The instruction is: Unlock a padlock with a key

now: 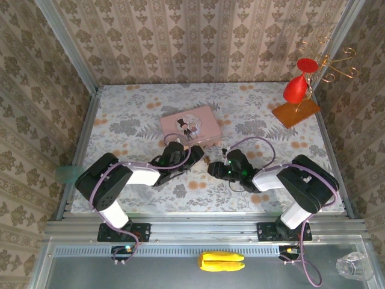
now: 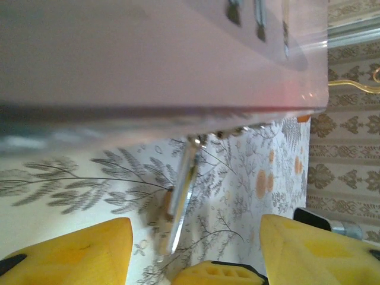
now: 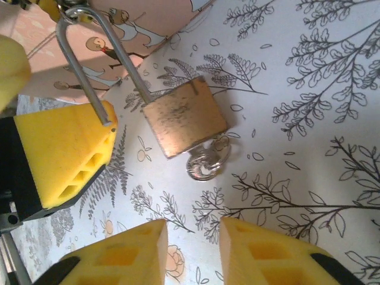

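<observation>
Padlock (image 3: pixel 185 123): small brass body lying flat on the flowered desk (image 1: pixel 132 114), just in front of the pink tin (image 1: pixel 190 127), between the two hands. Shackle (image 3: pixel 119 54): long leg seated in the body, short leg ending free beside the body's corner, bend reaching up to the tin's edge. Judged sprung open.

Key (image 3: pixel 206 160): silvery bow showing at the body's lower edge, blade hidden in the keyhole.

Right hand (image 3: pixel 193 228): fingers parted by a narrow gap, nothing between them, tips just short of the key's bow and apart from it.

Left hand (image 2: pixel 193 228): fingers set wide, straddling the shackle, nothing clamped. One yellow finger (image 3: pixel 59 148) lies just beside the free leg; whether it touches, I cannot tell.

Step in hand, as judged: the lock looks undone, but both hands are soon to close again, so any backing off before then must be clean.
- Right hand: draw straight back along the key's line, fingers kept parted, so that neither tip hooks the bow and drags the body round.
- Left hand: lift clear of the shackle rather than sliding sideways, since a nudge on the free leg could press it home again.
</observation>
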Robot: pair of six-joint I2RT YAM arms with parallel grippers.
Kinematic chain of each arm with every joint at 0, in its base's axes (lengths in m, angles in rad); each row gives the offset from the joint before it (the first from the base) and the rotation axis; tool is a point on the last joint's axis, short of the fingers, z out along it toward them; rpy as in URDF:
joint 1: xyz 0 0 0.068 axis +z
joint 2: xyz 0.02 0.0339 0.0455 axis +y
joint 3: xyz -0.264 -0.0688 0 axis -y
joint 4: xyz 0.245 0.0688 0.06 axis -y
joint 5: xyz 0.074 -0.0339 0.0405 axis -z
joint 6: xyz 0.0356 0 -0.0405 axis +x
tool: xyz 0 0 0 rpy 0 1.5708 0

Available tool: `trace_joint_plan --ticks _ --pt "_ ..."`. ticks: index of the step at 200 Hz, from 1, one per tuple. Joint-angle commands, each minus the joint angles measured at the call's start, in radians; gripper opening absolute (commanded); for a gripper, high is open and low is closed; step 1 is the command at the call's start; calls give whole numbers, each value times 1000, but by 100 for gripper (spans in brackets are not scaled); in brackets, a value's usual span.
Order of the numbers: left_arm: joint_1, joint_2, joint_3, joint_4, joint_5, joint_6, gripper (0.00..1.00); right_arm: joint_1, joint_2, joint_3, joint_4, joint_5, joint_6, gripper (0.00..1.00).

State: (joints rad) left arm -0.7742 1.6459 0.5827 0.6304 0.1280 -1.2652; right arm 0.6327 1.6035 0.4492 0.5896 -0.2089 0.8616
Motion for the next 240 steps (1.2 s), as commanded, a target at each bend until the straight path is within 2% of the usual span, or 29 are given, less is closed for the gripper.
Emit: trace_joint_plan --ticks 1,20,59,76,95,121,152,187,203,240 --pt "31 -65 -36 -63 -2 45 59 -4 -55 24 -123 54 -52 35" --pt "36 -134 -10 -178 -15 141 58 -7 -104 35 -196 84 -98 38" --pt "-12 -307 77 -507 -152 361 59 -15 -174 120 -349 120 -222 46" --pt "-1 -378 80 -572 -205 442 61 -49 -129 188 -396 56 -252 46" --pt "22 -443 98 -623 -211 561 62 -93 -85 251 -428 -8 -262 44" --pt "70 -503 140 -735 -236 697 68 -99 -44 324 -477 -24 -306 44" --pt "245 -526 100 -724 -105 694 70 -99 10 380 -507 -18 -328 43" --pt "461 -442 8 -525 191 651 69 -93 77 403 -458 -34 -285 41" --pt "499 -405 -10 -456 267 642 69 -87 103 414 -447 -44 -273 40" --pt "504 -381 -32 -352 319 648 69 -86 124 438 -455 -31 -284 37"
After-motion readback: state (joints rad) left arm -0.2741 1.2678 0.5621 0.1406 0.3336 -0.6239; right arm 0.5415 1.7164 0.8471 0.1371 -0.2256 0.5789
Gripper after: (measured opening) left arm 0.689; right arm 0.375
